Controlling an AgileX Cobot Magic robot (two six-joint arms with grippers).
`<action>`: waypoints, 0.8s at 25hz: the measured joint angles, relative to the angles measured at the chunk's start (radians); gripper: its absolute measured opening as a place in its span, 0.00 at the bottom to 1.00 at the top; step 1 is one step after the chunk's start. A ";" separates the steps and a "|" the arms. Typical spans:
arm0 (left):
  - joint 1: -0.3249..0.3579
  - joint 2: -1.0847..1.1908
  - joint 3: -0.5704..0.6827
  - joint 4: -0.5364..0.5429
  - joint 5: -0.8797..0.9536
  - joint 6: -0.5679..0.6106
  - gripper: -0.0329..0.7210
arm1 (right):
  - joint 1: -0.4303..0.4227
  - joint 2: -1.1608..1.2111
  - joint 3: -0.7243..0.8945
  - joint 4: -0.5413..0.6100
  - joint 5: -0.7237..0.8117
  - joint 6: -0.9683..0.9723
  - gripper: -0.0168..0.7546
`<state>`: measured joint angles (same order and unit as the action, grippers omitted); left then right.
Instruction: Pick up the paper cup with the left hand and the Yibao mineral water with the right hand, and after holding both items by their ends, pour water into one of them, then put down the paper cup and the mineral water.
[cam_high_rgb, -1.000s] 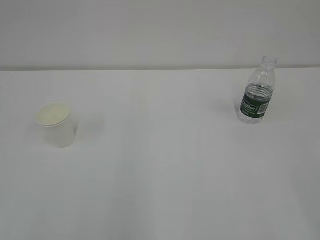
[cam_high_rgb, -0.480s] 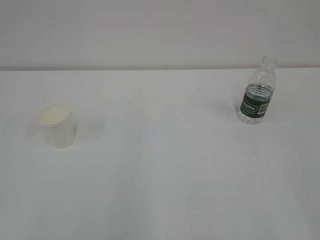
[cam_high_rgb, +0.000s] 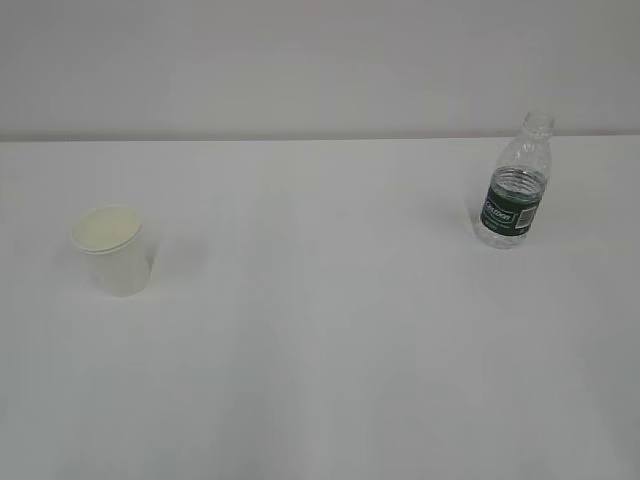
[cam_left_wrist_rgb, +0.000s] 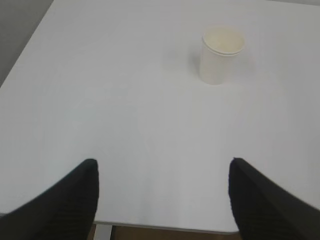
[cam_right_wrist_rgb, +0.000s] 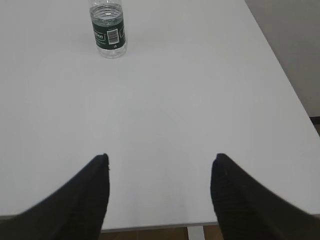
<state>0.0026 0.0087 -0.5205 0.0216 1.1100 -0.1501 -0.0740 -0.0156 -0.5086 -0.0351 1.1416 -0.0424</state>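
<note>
The paper cup (cam_high_rgb: 112, 250) stands upright on the left of the white table (cam_high_rgb: 320, 330); it also shows far ahead in the left wrist view as the paper cup (cam_left_wrist_rgb: 220, 54). The Yibao mineral water (cam_high_rgb: 517, 184) stands upright at the right, uncapped, and sits at the top left of the right wrist view as the bottle (cam_right_wrist_rgb: 107, 30). My left gripper (cam_left_wrist_rgb: 163, 165) is open over the table's near edge, nothing between its fingers. My right gripper (cam_right_wrist_rgb: 160, 159) is likewise open and empty, well short of the bottle. Neither arm appears in the exterior view.
A pale wall (cam_high_rgb: 320, 60) rises behind the table's far edge. The table's left edge (cam_left_wrist_rgb: 25, 60) and right edge (cam_right_wrist_rgb: 280, 75) show in the wrist views, with floor beyond. The near edge runs under both grippers.
</note>
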 joint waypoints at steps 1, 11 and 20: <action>0.000 0.000 0.000 0.000 0.000 0.000 0.82 | 0.000 0.000 0.000 0.000 0.000 0.000 0.65; 0.000 0.000 0.000 0.000 0.000 0.000 0.82 | 0.000 0.000 0.000 0.000 0.000 0.000 0.65; 0.000 0.000 0.000 0.000 0.000 0.000 0.75 | 0.000 0.000 0.000 0.000 0.000 0.000 0.65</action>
<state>0.0026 0.0087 -0.5205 0.0216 1.1100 -0.1501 -0.0740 -0.0156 -0.5086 -0.0351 1.1416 -0.0424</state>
